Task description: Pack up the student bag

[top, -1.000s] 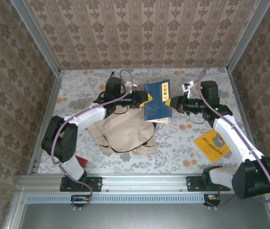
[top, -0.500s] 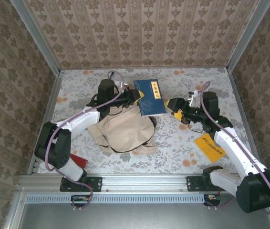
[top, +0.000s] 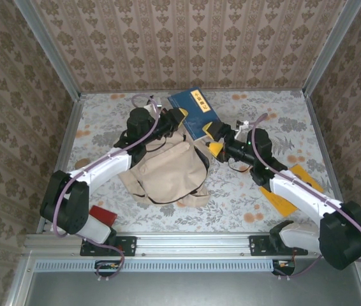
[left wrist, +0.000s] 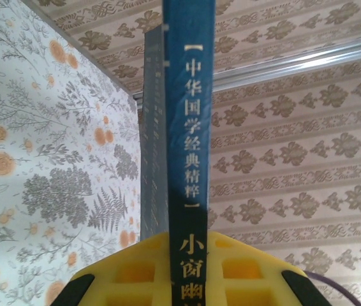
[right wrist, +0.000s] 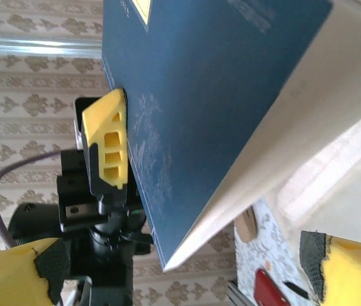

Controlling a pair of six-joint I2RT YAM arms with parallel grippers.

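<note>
Over the far edge of the student bag [top: 168,172]: the blue book [top: 194,109] hangs clear of the bench [top: 104,121], pinched at its spine end by the left hand [top: 179,116].
Left hand: closed tight on the book; in its wrist view the yellow fingers [left wrist: 126,271] press on either side of the spine.
Right hand [top: 211,138]: spread wide and holding nothing, just beside the book's near corner; its fingertips [right wrist: 21,274] frame the dark cover from below.
Where the bag is: slumped on the bench between the two arms, just under the book. From above I cannot tell whether its mouth is open.
Step in hand: probably bringing the right hand in to grip the book's near corner.
Doing it well: keep the left grip firm and turn the book so a narrow edge leads. The free right hand would do best closing on the book's near corner. Lower slowly so the soft cloth does not fold under it.
Spine writing: 中华国学经典精粹, then 小窗幽, the rest hidden by the fingers.
Cover label: a yellow strip, its characters reading 小窗幽记.
Also on the bench: an orange book [top: 292,188] partly under the right arm, and a red thing [top: 102,215] near the left arm's base.
</note>
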